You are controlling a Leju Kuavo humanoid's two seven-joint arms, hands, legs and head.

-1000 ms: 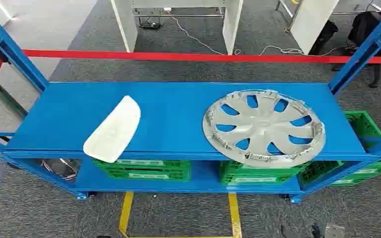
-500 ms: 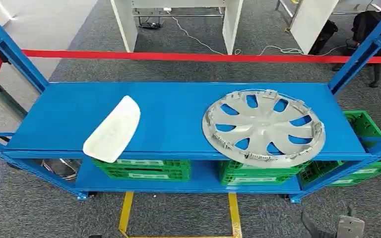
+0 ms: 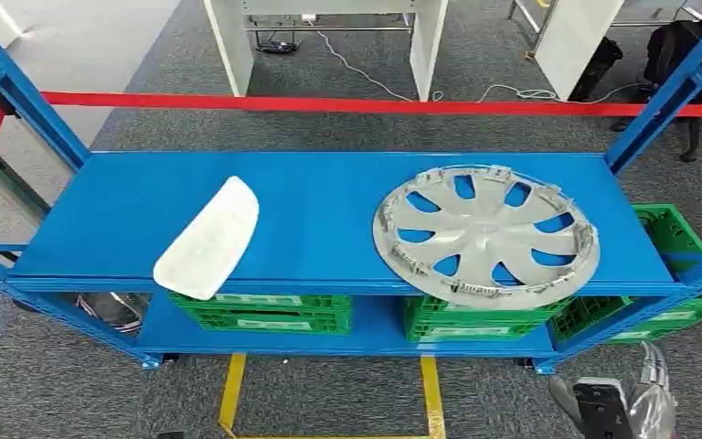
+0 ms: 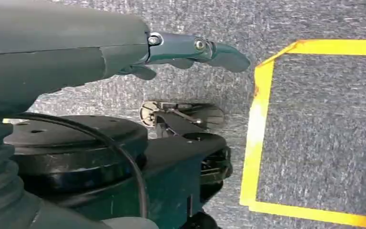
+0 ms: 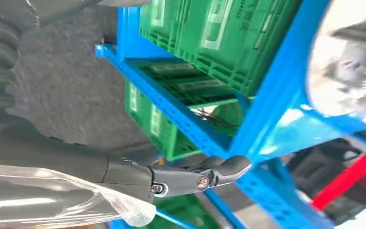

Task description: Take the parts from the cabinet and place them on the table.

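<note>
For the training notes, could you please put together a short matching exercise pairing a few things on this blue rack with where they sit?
Things:
1. silver wheel cover
2. white panel
3. green crates
4. red bar

Places:
A. lower shelf, under the top shelf
B. top shelf, left part, overhanging the front edge
C. behind the rack, running across
D. top shelf, right part

Pairs: 1-D, 2-B, 3-A, 4-C

The shelf is bright blue. On it, the wheel cover is silver-grey and the panel is white. The crates are green, the carpet is grey with yellow tape lines, and the barrier is red.
</note>
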